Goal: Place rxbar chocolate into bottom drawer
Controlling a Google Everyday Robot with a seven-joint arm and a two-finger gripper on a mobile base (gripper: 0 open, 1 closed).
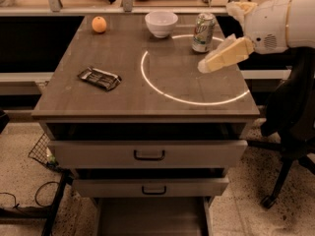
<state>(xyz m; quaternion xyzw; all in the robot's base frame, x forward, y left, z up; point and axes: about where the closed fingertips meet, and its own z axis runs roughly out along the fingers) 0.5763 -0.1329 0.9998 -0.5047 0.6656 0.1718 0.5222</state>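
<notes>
The rxbar chocolate [100, 78], a flat dark crinkled wrapper, lies on the left part of the cabinet top. My gripper [205, 66] reaches in from the right over the top's right side, well apart from the bar, just below the green soda can [203, 32]. The bottom drawer [151, 218] is pulled out at the lower edge of the view, showing a plain grey floor with nothing in it.
An orange [99, 24] and a white bowl [161, 23] stand at the back of the cabinet top [147, 100]. Two upper drawers [149, 154] with dark handles are slightly ajar. A black chair [290, 127] stands at right; a wire basket [43, 153] and cables sit at left.
</notes>
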